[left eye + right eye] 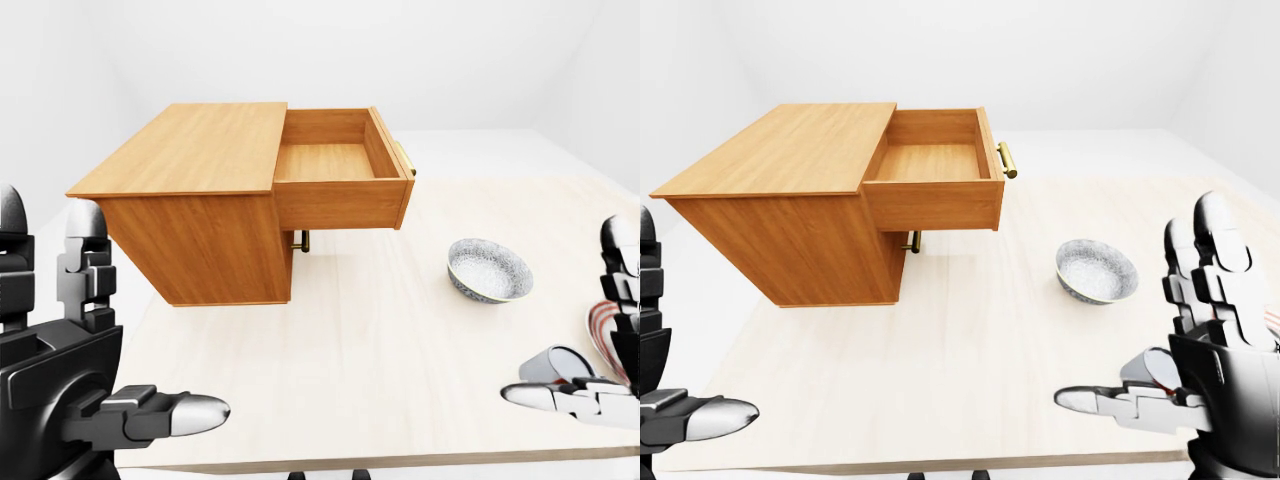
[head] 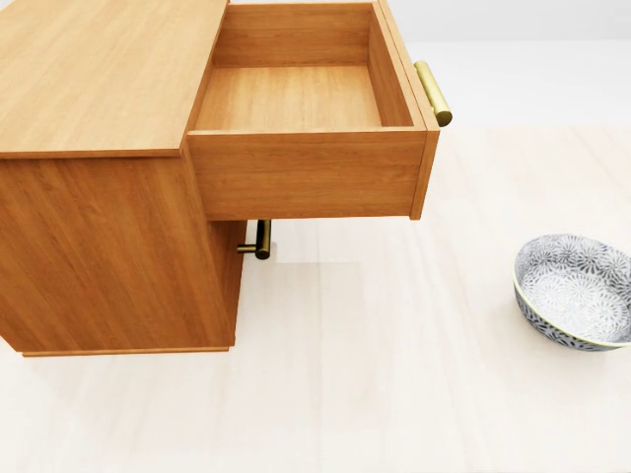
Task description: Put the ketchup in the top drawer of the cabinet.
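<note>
The wooden cabinet [image 2: 99,89] stands at the left of the head view, its top drawer [image 2: 296,99] pulled out wide and empty, its brass handle [image 2: 432,92] at the right. My left hand [image 1: 140,330] is open at the bottom left of the left-eye view, fingers upright and thumb out, holding nothing. At the bottom right of the right-eye view my right hand [image 1: 1140,310] is open too. A small greyish round thing with a red edge [image 1: 556,363] lies just behind its thumb; I cannot tell whether it is the ketchup.
A patterned bowl [image 2: 577,291] sits on the pale table [image 2: 394,394] to the right of the cabinet. A red-striped thing [image 1: 606,333] shows at the left-eye view's right edge. The lower drawer's handle [image 2: 258,239] sticks out under the open drawer.
</note>
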Motion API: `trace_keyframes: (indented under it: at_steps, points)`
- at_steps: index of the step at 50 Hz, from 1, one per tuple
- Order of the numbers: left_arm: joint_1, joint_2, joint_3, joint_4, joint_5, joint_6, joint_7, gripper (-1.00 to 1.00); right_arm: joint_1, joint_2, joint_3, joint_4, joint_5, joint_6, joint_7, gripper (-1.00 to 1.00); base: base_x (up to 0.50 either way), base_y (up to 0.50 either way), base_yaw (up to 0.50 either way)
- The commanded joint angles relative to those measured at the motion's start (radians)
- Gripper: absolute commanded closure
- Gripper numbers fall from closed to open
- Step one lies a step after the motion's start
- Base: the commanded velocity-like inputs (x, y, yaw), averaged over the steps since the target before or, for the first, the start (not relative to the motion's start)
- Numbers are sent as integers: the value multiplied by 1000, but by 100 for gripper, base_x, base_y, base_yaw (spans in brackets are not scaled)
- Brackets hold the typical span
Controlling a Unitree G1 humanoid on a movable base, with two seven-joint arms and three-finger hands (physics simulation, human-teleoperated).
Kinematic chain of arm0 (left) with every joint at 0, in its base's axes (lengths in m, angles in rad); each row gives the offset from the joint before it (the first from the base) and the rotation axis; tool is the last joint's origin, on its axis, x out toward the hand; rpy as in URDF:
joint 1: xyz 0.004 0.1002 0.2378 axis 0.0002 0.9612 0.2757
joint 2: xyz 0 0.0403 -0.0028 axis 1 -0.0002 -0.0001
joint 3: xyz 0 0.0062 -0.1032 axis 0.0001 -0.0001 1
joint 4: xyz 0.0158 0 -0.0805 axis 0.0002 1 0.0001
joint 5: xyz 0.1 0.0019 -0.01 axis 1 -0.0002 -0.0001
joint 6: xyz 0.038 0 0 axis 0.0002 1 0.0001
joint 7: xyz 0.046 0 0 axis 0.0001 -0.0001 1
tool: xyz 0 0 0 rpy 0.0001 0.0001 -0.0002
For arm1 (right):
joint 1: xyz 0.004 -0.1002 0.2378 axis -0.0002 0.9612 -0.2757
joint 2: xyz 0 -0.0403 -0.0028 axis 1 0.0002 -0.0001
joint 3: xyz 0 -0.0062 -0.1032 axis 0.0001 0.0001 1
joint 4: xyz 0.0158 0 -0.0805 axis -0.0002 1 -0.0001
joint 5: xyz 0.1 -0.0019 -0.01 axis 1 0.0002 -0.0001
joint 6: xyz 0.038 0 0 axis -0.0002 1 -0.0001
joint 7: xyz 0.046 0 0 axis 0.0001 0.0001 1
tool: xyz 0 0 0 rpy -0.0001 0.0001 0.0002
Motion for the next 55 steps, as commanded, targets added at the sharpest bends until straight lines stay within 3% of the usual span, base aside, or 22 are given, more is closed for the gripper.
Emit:
trace_keyframes:
  at_steps: [1,5,9,11,12,17,19,26,32,41,55]
  points:
    - [-5,-1,12,-1,-5,0,-2,-100,22,-230,-385,-37,312,0,11,-100,0,0,0]
    - [-10,-2,21,-1,-9,0,-4,-100,37,-266,-490,-37,453,0,52,-100,0,0,0]
    - [-11,4,38,-1,-26,0,-2,-100,9,-260,-593,-37,477,0,107,-100,0,0,0]
    - [-10,12,42,-1,-40,0,7,-100,-19,-243,-615,-37,438,0,168,-100,0,0,0]
    - [-14,12,41,-1,-36,0,10,-100,-27,-218,-638,-37,450,0,248,-100,0,0,0]
    - [-10,-1,21,-1,-9,0,-1,-100,-133,-171,-709,-37,223,0,482,-100,0,0,0]
    - [-7,-1,18,-1,-7,0,-1,-100,-156,-184,-752,-37,152,0,482,-100,0,0,0]
    - [-1,3,15,-1,-9,0,3,-100,-258,-236,-787,-37,-159,0,482,-100,0,0,0]
    - [10,11,8,-1,-16,0,10,-100,-302,-193,-777,5,-355,0,482,-100,0,0,0]
    - [14,5,-5,-1,0,0,8,-100,-310,-208,-815,104,-453,0,482,-100,0,0,0]
    - [17,6,3,-1,-6,0,7,-100,-253,-115,-692,253,-542,0,482,-100,0,0,0]
